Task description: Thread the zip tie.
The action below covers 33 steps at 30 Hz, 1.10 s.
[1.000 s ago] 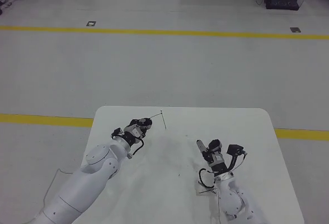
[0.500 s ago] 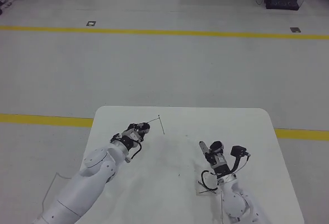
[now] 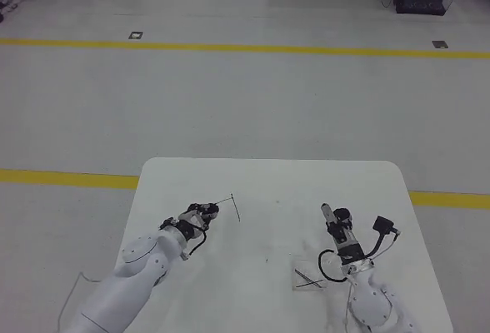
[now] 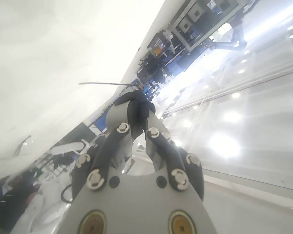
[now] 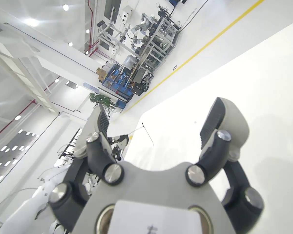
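Your left pincer (image 3: 205, 208) is clamped on the zip tie (image 3: 234, 208), which juts just past its tips, bent over the table (image 3: 353, 175), and your right pincer (image 5: 160, 113) hangs well apart from it, fingers spread wide.

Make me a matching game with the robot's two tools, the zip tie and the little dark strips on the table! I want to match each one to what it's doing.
Things:
1. left tool
2. right tool
3. zip tie
4. dark strips

States:
A. lying on the table beside the right arm
B. open, holding nothing
C. shut on the zip tie
D. pinched at one end, sticking out over the table

Pairs: 1-C, 2-B, 3-D, 4-A.
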Motion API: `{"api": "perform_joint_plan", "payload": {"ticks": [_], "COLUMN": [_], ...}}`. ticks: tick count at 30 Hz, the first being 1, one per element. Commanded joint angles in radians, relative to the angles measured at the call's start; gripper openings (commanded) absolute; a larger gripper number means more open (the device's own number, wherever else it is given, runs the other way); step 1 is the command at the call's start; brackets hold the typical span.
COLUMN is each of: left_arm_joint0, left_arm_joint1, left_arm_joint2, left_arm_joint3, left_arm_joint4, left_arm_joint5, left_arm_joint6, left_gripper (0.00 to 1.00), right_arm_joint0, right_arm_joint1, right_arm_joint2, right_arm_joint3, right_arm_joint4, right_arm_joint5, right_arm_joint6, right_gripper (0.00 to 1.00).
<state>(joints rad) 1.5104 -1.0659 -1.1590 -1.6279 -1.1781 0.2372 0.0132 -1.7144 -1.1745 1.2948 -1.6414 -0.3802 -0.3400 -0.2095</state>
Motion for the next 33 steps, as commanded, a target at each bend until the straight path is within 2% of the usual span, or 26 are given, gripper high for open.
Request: {"api": "perform_joint_plan", "payload": {"ticks": [1, 4, 6, 7, 12, 20, 24, 25, 26, 30, 32, 33], "left_arm_joint0": [-0.002, -0.007, -0.017, -0.025, -0.062, -0.088, -0.09, -0.09, -0.09, -0.09, -0.089, -0.088], "left_arm_joint1": [-0.003, -0.003, -0.004, -0.004, -0.008, -0.017, -0.021, -0.022, -0.022, -0.025, -0.026, -0.026], "left_arm_joint2": [0.002, 0.003, 0.005, 0.015, 0.032, 0.059, 0.06, 0.06, 0.059, 0.058, 0.061, 0.061], "left_arm_joint3": [0.013, 0.045, 0.07, 0.091, 0.126, 0.116, 0.109, 0.108, 0.108, 0.112, 0.111, 0.111], "left_arm_joint4": [-0.026, -0.077, -0.095, -0.103, -0.077, -0.051, -0.048, -0.049, -0.053, -0.05, -0.039, -0.037], "left_arm_joint5": [0.013, 0.076, 0.103, 0.103, 0.095, 0.103, 0.097, 0.096, 0.096, 0.097, 0.098, 0.098], "left_arm_joint6": [-0.018, -0.11, -0.133, -0.145, -0.079, -0.003, 0.04, 0.047, 0.05, 0.062, 0.067, 0.067], "left_gripper": [0.0, 0.0, 0.0, 0.0, 0.0, 0.0, 0.0, 0.06, 0.32, 0.42, 0.4, 0.43], "right_arm_joint0": [-0.003, -0.01, -0.013, -0.014, -0.009, 0.008, 0.015, 0.016, 0.018, 0.029, 0.037, 0.04], "right_arm_joint1": [0.01, 0.025, 0.033, 0.038, 0.057, 0.084, 0.097, 0.1, 0.104, 0.116, 0.121, 0.123], "right_arm_joint2": [0.003, 0.002, -0.002, -0.006, -0.03, -0.078, -0.097, -0.102, -0.107, -0.128, -0.141, -0.146], "right_arm_joint3": [-0.007, -0.02, -0.027, -0.028, -0.026, -0.016, -0.01, -0.01, -0.011, -0.006, 0.0, 0.002], "right_arm_joint4": [0.018, 0.033, 0.038, 0.038, 0.034, 0.038, 0.037, 0.04, 0.045, 0.051, 0.048, 0.047], "right_arm_joint5": [0.0, 0.0, 0.0, 0.0, 0.0, 0.0, 0.0, 0.0, 0.0, 0.0, 0.0, 0.0], "right_arm_joint6": [0.0, -0.005, -0.012, -0.022, -0.056, -0.111, -0.139, -0.143, -0.141, -0.151, -0.162, -0.167], "right_gripper": [1.0, 1.0, 1.0, 1.0, 1.0, 1.0, 1.0, 1.0, 1.0, 1.0, 1.0, 1.0]}}
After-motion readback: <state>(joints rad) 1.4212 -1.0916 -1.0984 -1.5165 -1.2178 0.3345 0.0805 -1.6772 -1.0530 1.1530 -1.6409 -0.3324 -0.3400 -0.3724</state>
